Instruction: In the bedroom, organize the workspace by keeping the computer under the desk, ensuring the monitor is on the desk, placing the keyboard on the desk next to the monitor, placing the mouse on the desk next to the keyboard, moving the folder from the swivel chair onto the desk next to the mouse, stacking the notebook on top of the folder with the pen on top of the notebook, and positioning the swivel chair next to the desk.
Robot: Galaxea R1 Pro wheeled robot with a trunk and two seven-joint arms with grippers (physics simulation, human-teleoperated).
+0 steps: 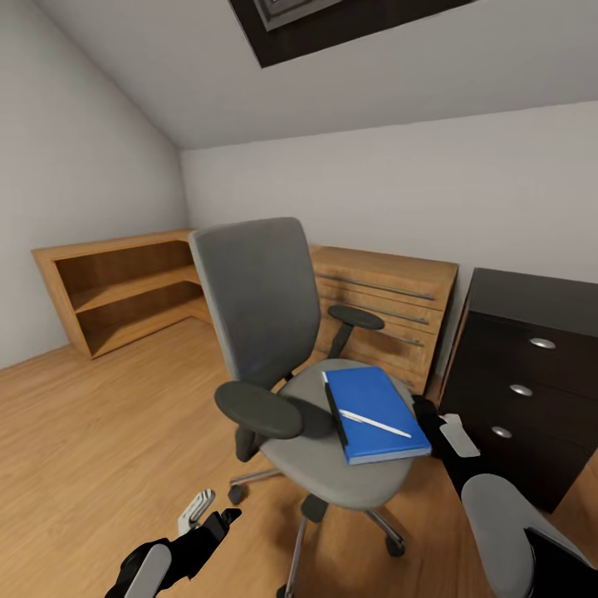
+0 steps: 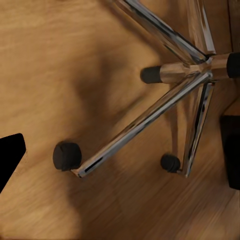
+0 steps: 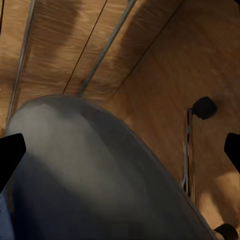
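The grey swivel chair (image 1: 266, 316) stands mid-room on the wood floor. On its seat lies the blue folder (image 1: 378, 399), with the slim white pen (image 1: 374, 423) across it. A dark strip along the folder's left edge is its spine. My right gripper (image 1: 438, 419) is open just right of the seat, beside the folder; the right wrist view has the seat (image 3: 90, 165) between its fingers (image 3: 10, 155). My left gripper (image 1: 212, 508) hangs open low in front of the chair, over the chrome star base (image 2: 150, 115). Desk, monitor, keyboard, mouse and computer are out of view.
A low wooden shelf unit (image 1: 124, 291) runs along the left wall. A wooden drawer unit (image 1: 390, 307) stands behind the chair and a black drawer cabinet (image 1: 531, 382) close on the right. Open wood floor (image 1: 100, 432) lies to the left.
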